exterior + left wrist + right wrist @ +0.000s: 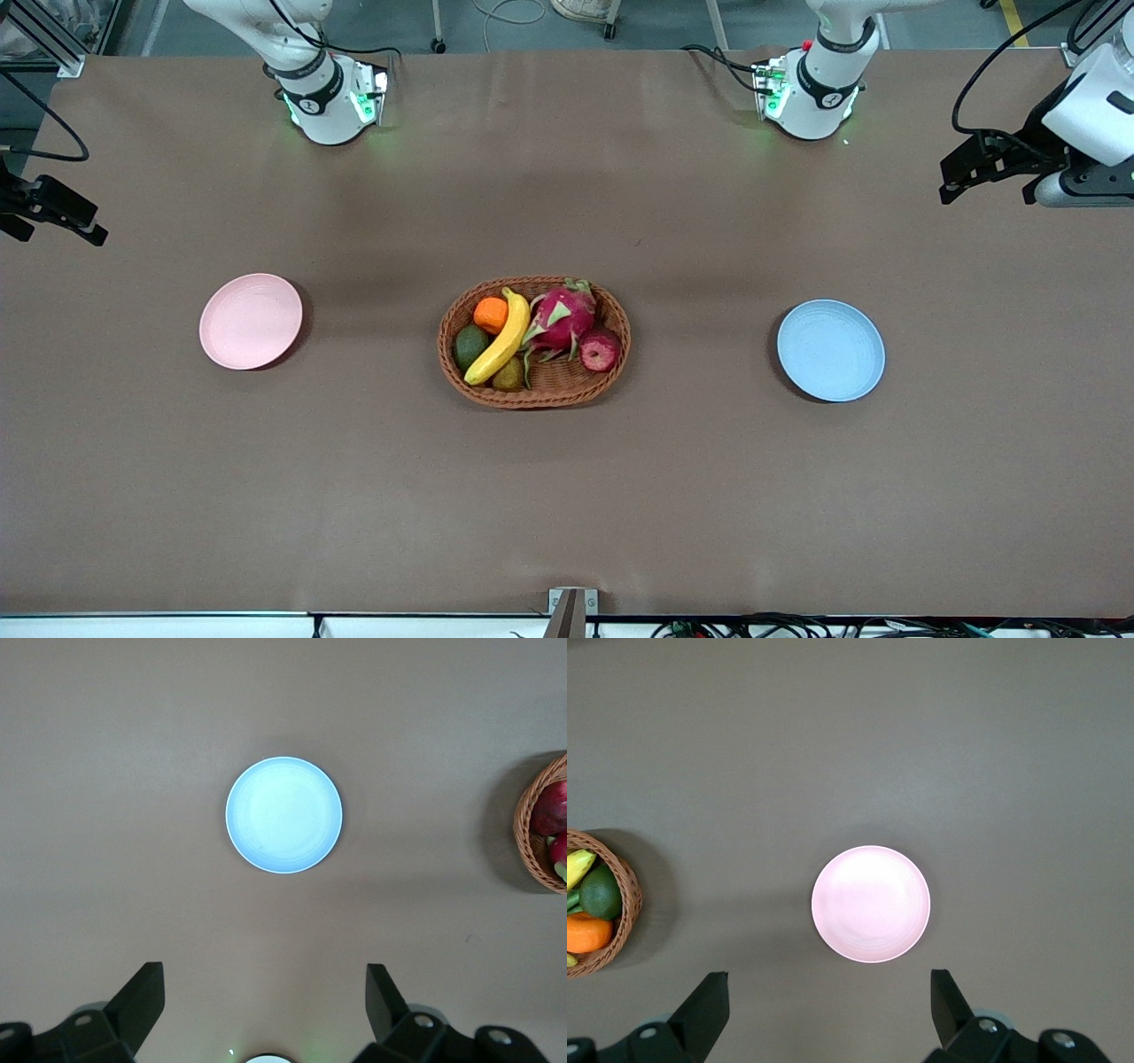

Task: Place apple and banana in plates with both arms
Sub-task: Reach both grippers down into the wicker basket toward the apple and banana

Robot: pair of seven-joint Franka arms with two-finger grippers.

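I found the apple and banana lying in the wicker basket at mid-table. The pink plate sat toward the right arm's end, the blue plate toward the left arm's. My left gripper and right gripper hung high with jaws spread wide, each above its plate's end.

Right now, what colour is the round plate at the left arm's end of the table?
Light blue: the round matte plate, bare on the brown table, shows best in the left wrist view.
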